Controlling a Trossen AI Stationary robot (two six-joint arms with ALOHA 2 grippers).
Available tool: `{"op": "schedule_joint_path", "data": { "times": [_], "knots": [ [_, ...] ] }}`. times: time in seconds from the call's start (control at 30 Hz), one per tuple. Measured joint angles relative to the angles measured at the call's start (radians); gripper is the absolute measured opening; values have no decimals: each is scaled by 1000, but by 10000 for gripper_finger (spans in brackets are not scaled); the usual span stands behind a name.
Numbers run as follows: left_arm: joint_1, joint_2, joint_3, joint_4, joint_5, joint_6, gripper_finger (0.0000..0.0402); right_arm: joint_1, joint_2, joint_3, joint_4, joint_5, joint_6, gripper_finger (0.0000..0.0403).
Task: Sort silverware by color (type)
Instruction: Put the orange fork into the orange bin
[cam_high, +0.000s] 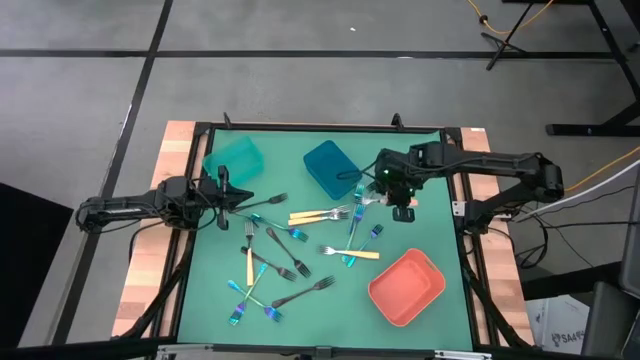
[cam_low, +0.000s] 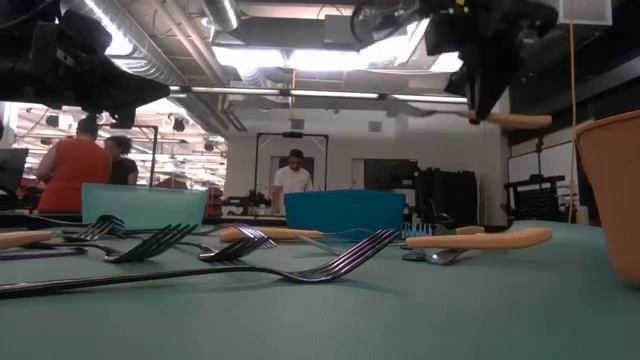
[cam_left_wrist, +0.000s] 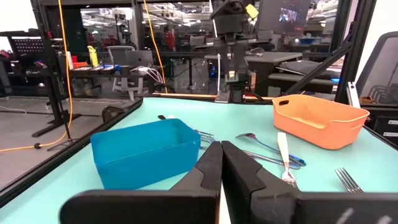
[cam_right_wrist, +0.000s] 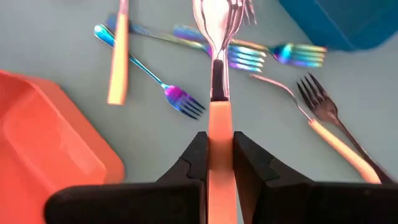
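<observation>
One gold-handled fork (cam_right_wrist: 219, 118) hangs lifted (head forward); the other forks (cam_high: 285, 255) lie scattered flat.

Right end effector (cam_right_wrist: 219, 163) raised, clamped; left end effector (cam_left_wrist: 221, 163) closed.

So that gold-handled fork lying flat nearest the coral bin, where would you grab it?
I'd probably take the gold-handled fork by its handle's end toward the coral bin, coming straight down, tool fingers across it. It lies flat, the handle is straight and thicker, and an iridescent fork seems to cross it nearer the head.
</observation>
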Motion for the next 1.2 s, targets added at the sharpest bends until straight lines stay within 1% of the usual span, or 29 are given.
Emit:
{"op": "schedule_joint_path", "data": {
  "times": [0.53,0.93,1.2],
  "knots": [
    [0,0,0,0,0,0,0,348,0,16,38,-2,17,35],
    [0,0,0,0,0,0,0,544,0,17,61,0,243,35],
    [0,0,0,0,0,0,0,659,0,16,61,58,431,35]
  ]
}}
